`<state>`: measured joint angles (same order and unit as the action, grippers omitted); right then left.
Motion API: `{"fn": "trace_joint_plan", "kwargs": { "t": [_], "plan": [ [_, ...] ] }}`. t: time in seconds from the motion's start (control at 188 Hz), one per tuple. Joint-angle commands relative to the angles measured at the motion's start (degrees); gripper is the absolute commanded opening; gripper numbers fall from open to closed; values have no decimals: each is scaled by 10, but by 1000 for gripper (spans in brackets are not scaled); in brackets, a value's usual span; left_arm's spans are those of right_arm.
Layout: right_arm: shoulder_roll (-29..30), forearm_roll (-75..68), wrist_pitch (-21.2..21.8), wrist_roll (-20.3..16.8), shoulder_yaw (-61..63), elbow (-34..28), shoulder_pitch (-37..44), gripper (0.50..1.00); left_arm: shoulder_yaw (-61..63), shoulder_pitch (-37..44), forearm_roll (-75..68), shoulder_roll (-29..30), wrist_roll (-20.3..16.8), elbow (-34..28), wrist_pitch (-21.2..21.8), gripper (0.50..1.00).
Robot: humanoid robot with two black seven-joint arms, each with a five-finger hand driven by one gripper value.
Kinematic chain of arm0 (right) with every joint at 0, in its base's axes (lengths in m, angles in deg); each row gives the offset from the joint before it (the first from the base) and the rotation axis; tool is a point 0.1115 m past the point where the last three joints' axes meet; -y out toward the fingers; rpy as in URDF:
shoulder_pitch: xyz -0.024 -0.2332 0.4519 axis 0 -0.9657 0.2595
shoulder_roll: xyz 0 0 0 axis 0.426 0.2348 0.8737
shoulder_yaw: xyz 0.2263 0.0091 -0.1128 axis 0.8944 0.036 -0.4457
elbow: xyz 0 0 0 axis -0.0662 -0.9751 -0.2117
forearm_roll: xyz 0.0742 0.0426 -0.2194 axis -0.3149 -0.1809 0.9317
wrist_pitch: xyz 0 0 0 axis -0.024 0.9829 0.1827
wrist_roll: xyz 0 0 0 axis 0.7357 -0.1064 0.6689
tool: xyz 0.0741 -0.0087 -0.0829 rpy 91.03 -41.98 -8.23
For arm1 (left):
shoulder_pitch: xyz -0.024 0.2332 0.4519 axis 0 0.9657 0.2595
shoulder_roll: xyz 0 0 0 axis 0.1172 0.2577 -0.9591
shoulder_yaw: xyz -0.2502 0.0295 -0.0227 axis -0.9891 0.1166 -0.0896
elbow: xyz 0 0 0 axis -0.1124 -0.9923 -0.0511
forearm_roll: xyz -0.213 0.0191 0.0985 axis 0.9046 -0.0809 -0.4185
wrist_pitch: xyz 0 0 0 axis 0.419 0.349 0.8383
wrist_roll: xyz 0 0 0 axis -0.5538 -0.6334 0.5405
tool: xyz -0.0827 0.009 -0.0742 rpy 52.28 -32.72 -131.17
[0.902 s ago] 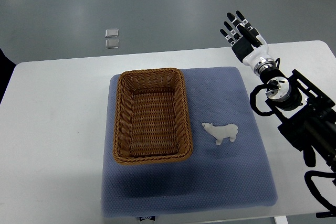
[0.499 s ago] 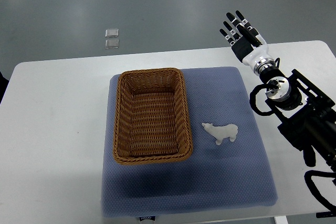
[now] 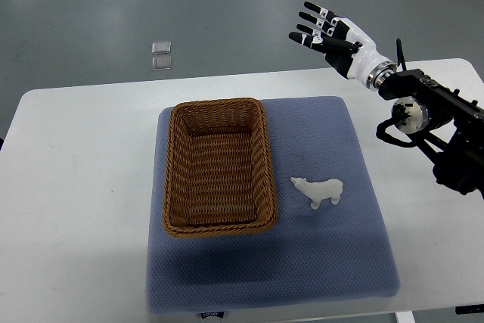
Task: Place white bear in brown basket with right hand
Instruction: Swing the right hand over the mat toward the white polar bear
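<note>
Operator: Bear [image 3: 321,190] location?
Technician: On the blue mat [image 3: 333,255], just right of the basket [image 3: 218,168], outside it.
Operator: Right hand [image 3: 327,29]?
Technician: Fingers spread, empty, raised well beyond the basket, clear for approach.

Brown woven wicker basket [image 3: 218,168] with ribbed horizontal weave, small white bear figurine [image 3: 321,191], blue-grey fabric mat [image 3: 318,262] with fine dotted texture, plain white table [image 3: 76,202], white-and-black robot right hand [image 3: 327,31], black arm links, grey floor [image 3: 113,13].
</note>
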<state>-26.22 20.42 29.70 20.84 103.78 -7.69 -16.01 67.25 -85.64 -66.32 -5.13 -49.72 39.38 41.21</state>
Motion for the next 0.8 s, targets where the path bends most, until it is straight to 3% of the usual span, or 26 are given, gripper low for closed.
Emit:
{"fn": "trace_joint_plan", "kwargs": {
  "t": [0.0, 0.117, 0.233, 0.286, 0.292, 0.472, 0.626, 0.796],
  "plan": [
    [-45, 67, 1, -9, -111, -26, 70, 928, 1, -1, 0, 0, 1, -1, 0, 1000],
    [-80, 111, 25, -18, -274, -33, 176, 930, 1, -1, 0, 0, 0, -1, 0, 1000],
    [-100, 175, 95, -76, -478, -66, 323, 930, 1, -1, 0, 0, 0, -1, 0, 1000],
    [-100, 175, 95, -76, -478, -66, 323, 930, 1, -1, 0, 0, 0, -1, 0, 1000],
    [-99, 175, 132, -106, -546, -79, 381, 930, 1, -2, 0, 0, 0, -1, 0, 1000],
    [-118, 160, 269, -166, -574, -154, 453, 930, 1, -3, 0, 0, 0, 0, 0, 1000],
    [-125, 120, 286, -174, -577, -199, 457, 930, 1, -3, 0, 0, 1, -1, 0, 1000],
    [-129, 117, 274, -174, -576, -201, 443, 930, 1, -3, 0, 0, 1, -1, 0, 1000]
  ]
}}
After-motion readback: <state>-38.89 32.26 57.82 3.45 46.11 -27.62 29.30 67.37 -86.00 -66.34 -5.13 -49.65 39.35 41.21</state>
